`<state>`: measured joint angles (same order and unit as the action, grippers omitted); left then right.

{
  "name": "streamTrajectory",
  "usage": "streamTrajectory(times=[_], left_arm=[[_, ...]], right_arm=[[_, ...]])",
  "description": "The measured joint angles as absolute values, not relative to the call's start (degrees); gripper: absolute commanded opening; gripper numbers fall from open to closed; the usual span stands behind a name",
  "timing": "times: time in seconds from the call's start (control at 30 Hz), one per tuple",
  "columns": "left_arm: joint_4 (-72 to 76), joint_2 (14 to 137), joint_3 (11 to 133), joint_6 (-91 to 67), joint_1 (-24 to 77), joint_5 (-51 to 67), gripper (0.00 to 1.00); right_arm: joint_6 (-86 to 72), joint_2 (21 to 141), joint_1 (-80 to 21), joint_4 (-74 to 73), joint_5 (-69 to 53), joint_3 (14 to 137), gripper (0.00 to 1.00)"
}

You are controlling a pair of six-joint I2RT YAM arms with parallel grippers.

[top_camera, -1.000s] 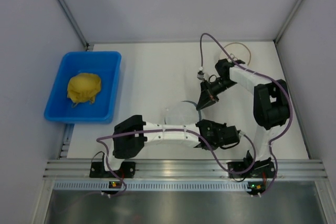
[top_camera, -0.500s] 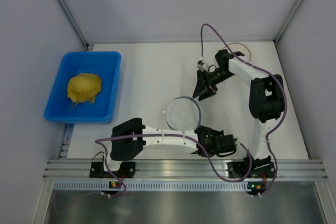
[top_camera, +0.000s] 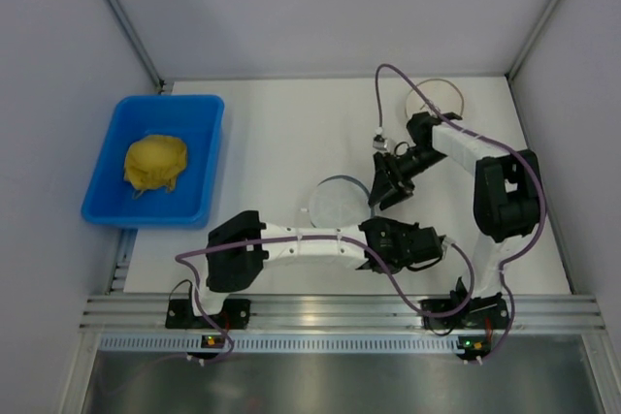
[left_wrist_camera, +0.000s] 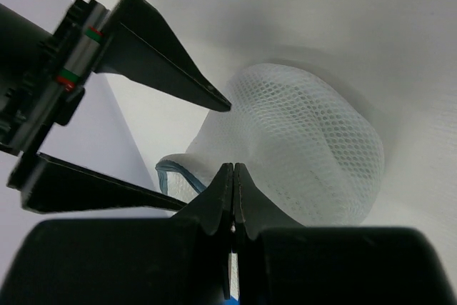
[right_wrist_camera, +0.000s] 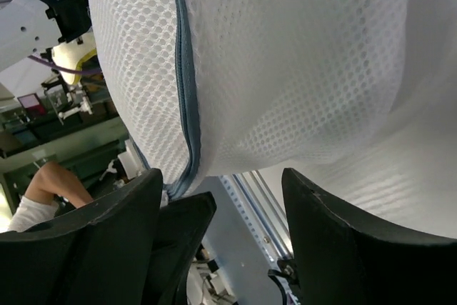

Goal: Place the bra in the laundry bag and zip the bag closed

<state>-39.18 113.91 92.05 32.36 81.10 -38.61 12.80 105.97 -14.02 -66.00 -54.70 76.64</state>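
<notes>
The laundry bag lies mid-tabletop. The left jaws sit at its near right edge and the right jaws just to its right. A bin beside the tabletop's left edge holds a cloth lump. A disc lies at the far right.

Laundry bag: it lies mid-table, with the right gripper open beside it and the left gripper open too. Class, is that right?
No. The left gripper is shut, not open: the left wrist view shows its fingers pressed together at the edge of the laundry bag. The rest holds: the bag lies mid-table, with the right gripper open beside it.
</notes>
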Motion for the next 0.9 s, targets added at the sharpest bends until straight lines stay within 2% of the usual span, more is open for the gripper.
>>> streamTrajectory(times=[0.1, 0.13, 0.23, 0.47, 0.87, 0.9], left_arm=[[-39.1, 114.1, 92.1, 32.9, 81.1, -38.6, 0.00], [-39.0, 114.1, 92.1, 33.0, 81.1, -38.6, 0.00], [-39.0, 114.1, 92.1, 33.1, 81.1, -38.6, 0.00], [-38.9, 114.0, 91.9, 32.9, 81.0, -38.7, 0.00], [-38.5, 112.4, 85.9, 31.9, 82.2, -40.2, 0.00], [-38.5, 112.2, 85.8, 31.9, 82.2, -40.4, 0.00]], right_arm=[[12.0, 106.1, -16.2, -64.8, -55.4, 74.8, 0.51], [11.6, 106.3, -16.8, -64.5, -55.8, 74.6, 0.33], [10.9, 106.7, -17.6, -64.0, -57.1, 74.6, 0.00], [9.5, 108.0, -17.4, -64.2, -58.3, 76.7, 0.00], [10.9, 117.5, -15.9, -68.1, -57.4, 90.2, 0.00], [10.9, 117.8, -15.9, -68.6, -57.5, 90.9, 0.07]])
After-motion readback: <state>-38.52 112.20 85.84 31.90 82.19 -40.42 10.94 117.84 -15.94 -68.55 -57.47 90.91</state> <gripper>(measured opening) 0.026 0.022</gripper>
